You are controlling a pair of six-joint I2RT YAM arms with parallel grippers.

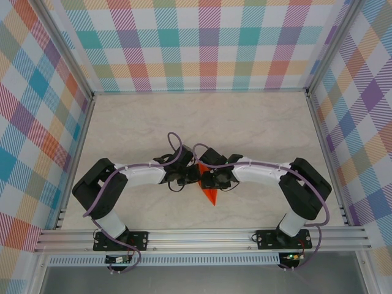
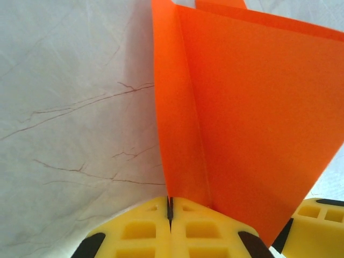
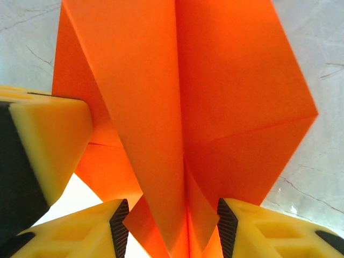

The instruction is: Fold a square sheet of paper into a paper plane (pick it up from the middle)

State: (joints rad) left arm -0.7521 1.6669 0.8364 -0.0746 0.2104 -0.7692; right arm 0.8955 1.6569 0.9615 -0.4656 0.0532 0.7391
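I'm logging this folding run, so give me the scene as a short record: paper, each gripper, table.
paper: orange, creased, partly folded, its point toward the arm bases
left gripper: shut on a folded edge of the paper
right gripper: open, jaws apart on either side of a paper ridge
table: pale, marbled

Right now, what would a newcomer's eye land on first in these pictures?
The bright orange paper plane, mid-table, its nose pointing to the near edge. The left gripper is shut on one of its folds, while the right gripper stands open around the folded body. Pastel plaid walls frame the pale table.
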